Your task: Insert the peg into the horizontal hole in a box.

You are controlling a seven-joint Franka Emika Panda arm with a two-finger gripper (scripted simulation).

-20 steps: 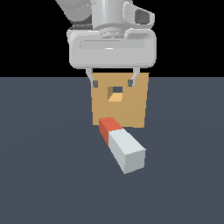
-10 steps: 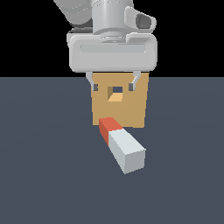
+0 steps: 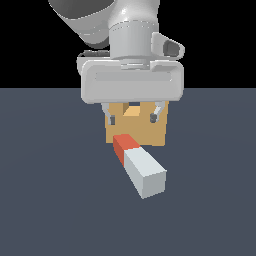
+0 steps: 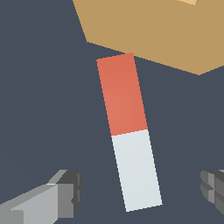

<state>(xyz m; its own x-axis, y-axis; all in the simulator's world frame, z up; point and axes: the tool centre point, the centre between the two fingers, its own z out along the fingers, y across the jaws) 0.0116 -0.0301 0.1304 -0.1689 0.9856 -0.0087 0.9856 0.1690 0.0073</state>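
Exterior view: the peg (image 3: 139,169) lies flat on the dark slate bench (image 3: 45,200), a square-sectioned bar with an orange-red half and a pale grey-white half of about equal length. Its red end points toward the box (image 3: 136,129) — a tan block standing just behind it — and sits near the box's foot; whether the two touch cannot be told. The hole (image 3: 133,111) shows only partly, under the arm's pale housing. The pincer (image 3: 132,119) hangs above the bench in front of the box with its jaws spread wide, gripping nothing. From the wrist view, the peg (image 4: 127,129) lies between the two fingers (image 4: 65,197), apart from both. Beyond the bench, the background is plain black.
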